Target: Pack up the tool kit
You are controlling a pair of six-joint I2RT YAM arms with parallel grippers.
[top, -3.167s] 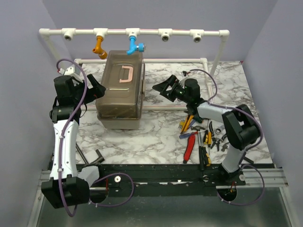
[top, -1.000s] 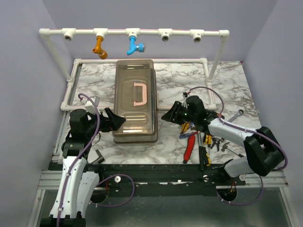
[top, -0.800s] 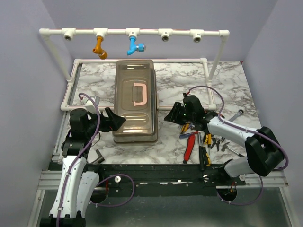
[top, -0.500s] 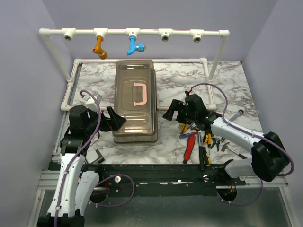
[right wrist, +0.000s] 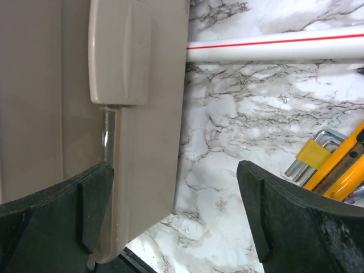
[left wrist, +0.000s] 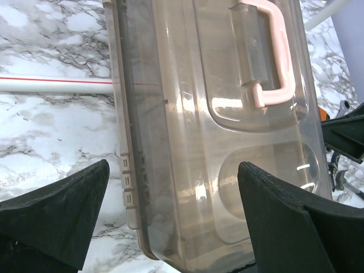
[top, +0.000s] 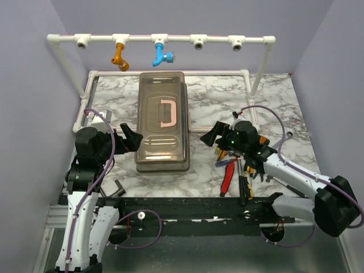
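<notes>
The tool kit box (top: 163,122) lies flat on the marble table, its smoky brown lid shut and its pink handle (top: 168,112) on top. My left gripper (top: 132,139) hovers open just off the box's left side, touching nothing. The left wrist view looks across the lid (left wrist: 227,142) and the handle (left wrist: 273,62) between the spread fingers (left wrist: 57,216). My right gripper (top: 209,136) is open to the right of the box and holds nothing. Its view shows the beige box wall (right wrist: 142,142) with a latch (right wrist: 119,54). Loose hand tools (top: 239,165) lie in a pile under the right arm.
A tall white pipe frame (top: 250,41) with an orange fitting (top: 119,56) and a blue fitting (top: 162,54) spans the back. A low white pipe rail (top: 216,72) borders the tabletop. Yellow-handled tools (right wrist: 335,165) lie right of the right gripper. A small black part (top: 119,186) sits near the front left edge.
The box, raised and tilted near the left gripper three seconds ago, now lies flat. Over the last second both grippers opened wide and drew back from its sides.
</notes>
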